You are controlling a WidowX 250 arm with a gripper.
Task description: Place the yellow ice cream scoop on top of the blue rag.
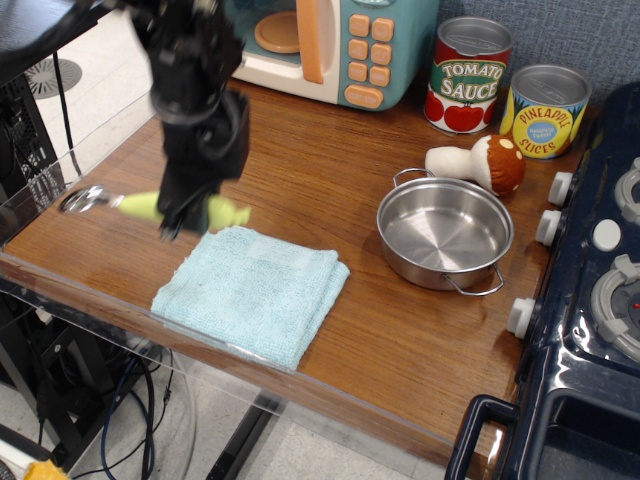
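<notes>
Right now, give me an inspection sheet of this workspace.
Surface: wooden counter, clear guard along its front edge.
Job's things: yellow ice cream scoop held at the far-left edge of the blue rag; not set down on it.
Clutter: steel pan, toy mushroom, tomato sauce can, pineapple can.
Gripper: gripper shut on the scoop's handle.
Cables: bundle on the floor.
Surroundings: toy microwave, toy stove.

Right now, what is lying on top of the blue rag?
Nothing rests on the blue rag; its top is bare. The yellow ice cream scoop, gripped by the end effector, hangs beside its far left corner, handle end reaching that edge.
</notes>
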